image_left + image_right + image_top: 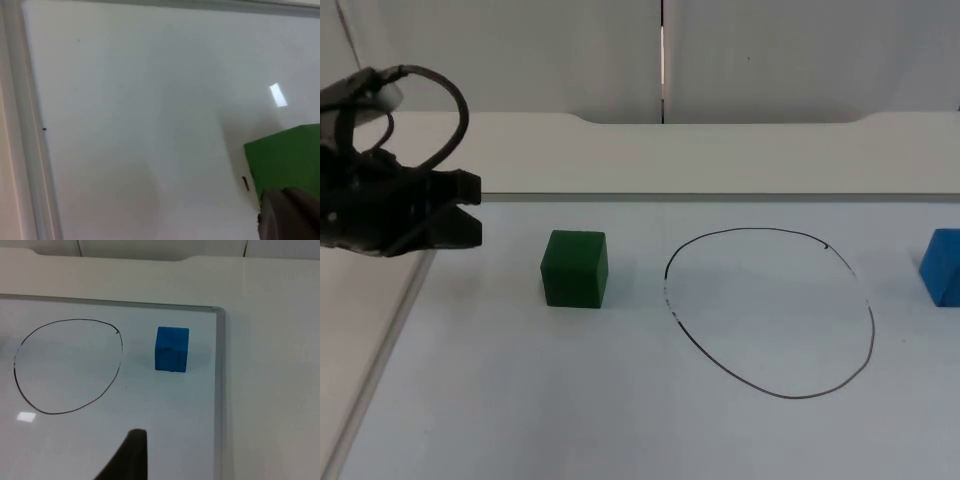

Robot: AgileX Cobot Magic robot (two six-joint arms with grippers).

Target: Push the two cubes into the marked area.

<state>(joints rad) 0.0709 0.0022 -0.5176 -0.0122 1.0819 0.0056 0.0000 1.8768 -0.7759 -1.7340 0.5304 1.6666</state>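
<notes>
In the top view, the left gripper (470, 208) is at the left side of the frame, low over the white desk (570, 400). Its two black fingers (460, 186) point toward the middle with only a thin gap between them, so they look nearly together and hold nothing. The green cube (574, 267) sits near the gripper, left of the middle. The marked area (770, 312), a black drawn loop, lies right of the middle. The green cube is just outside its left side. The blue cube (943, 265) is at the far right edge, outside the loop too.

In the left wrist view, the green cube (287, 160) is close to a dark fingertip (290, 215). I cannot tell if they touch.

In the right wrist view, the blue cube (171, 349) stands near the raised desk edge (219, 390), beside the marked area (67, 367) but apart from it. A black fingertip (127, 457) shows there, and I cannot tell if the right gripper's fingers are apart or together. The right arm seems to wait.

I think no cube is pushed in yet. The step in hand looks like the left gripper getting behind the green cube. Next it needs to push the cube sideways toward the loop, staying low and straight so the cube does not slip off.
</notes>
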